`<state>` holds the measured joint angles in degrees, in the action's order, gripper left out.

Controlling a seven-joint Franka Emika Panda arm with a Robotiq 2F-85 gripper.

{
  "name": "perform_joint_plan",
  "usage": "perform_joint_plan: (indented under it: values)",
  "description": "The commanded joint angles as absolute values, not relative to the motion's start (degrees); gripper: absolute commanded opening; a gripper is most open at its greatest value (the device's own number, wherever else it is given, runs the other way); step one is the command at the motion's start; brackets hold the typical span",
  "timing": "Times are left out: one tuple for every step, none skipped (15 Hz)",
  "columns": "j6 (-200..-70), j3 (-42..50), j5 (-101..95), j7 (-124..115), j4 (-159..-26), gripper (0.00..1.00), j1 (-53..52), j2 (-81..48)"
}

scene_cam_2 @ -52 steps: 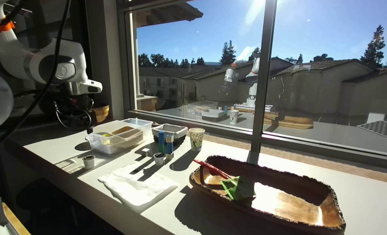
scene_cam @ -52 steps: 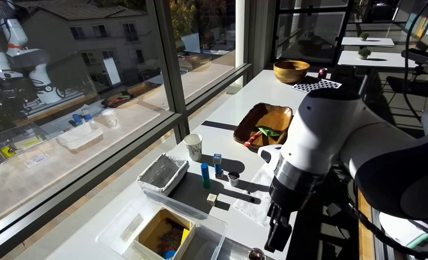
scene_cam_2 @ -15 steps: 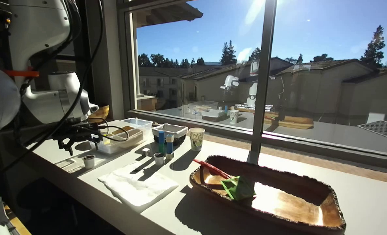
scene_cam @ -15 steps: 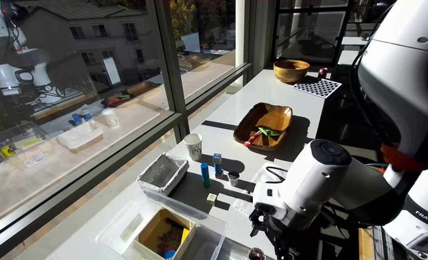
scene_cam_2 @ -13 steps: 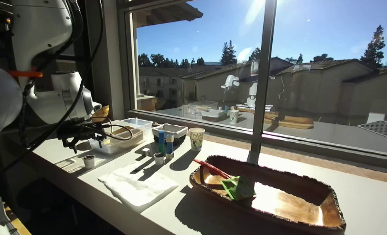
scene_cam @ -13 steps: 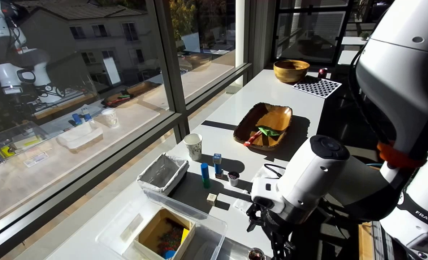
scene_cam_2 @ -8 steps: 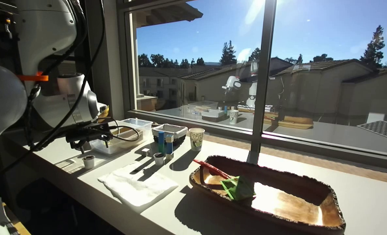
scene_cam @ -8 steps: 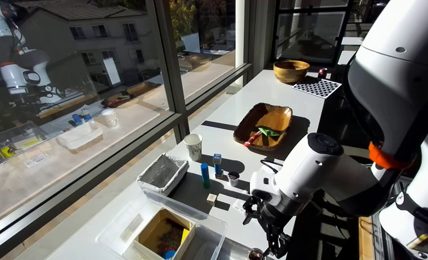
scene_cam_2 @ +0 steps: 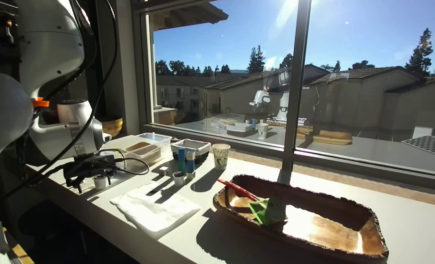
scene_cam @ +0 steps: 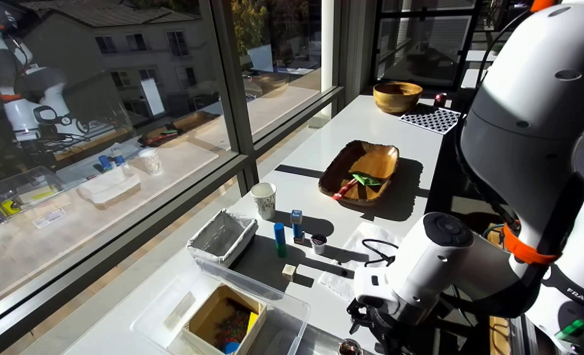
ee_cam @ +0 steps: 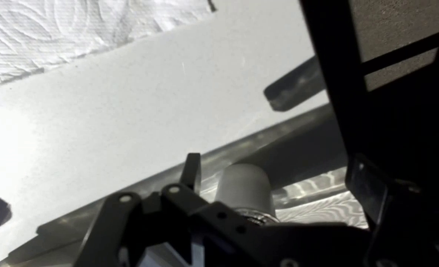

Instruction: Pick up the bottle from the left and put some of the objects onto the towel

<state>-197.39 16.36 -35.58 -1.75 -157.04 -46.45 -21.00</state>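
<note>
Cup [ee_cam: 243, 187] at lower centre of our wrist view is framed by the gripper [ee_cam: 275, 174], jaws parted; we judge it light, firm, best pinched mid-wall for the towel [ee_cam: 82, 33], upper left.

White table [scene_cam_2: 419, 233] in an exterior view, towel [scene_cam_2: 153, 211] lower left, wooden tray [scene_cam_2: 323, 231] lower right, paper cup [scene_cam_2: 221, 157] mid-frame

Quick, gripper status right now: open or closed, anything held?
Gripper: open, holding nothing; in the wrist view a small white cup shows between its parted jaws, not gripped.
</note>
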Motion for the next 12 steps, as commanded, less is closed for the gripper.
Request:
perform_joint_plan:
  values:
    - [-201.92,18.06,-33.2,-0.93,-156.82,1.0,-49.13,-24.5]
    - [-203.1,17.88,-32.98,-1.28,-156.82,1.0,-49.03,-25.16]
    - [-204.86,17.86,-32.33,-1.52,-156.79,1.0,-49.09,-26.03]
    - [-206.0,17.13,-32.21,-2.12,-156.65,1.0,-48.4,-26.79]
    - [-207.54,16.82,-31.93,-2.36,-156.55,1.0,-48.04,-27.79]
    - [-208.63,16.57,-31.68,-2.61,-156.45,1.0,-47.82,-28.6]
    - [-209.71,16.52,-31.31,-2.66,-156.37,1.0,-47.8,-29.36]
    - [-210.57,16.46,-30.83,-2.87,-156.31,1.0,-47.79,-30.07]
    - [-210.27,8.04,-23.17,4.96,-157.21,1.0,-40.29,-29.41]
    - [-210.78,6.49,-21.29,5.48,-157.02,1.0,-39.11,-30.06]
    - [-211.15,3.92,-19.11,7.06,-156.7,1.0,-37.09,-30.71]
    - [-211.58,1.72,-17.38,8.49,-156.6,1.0,-35.13,-31.14]
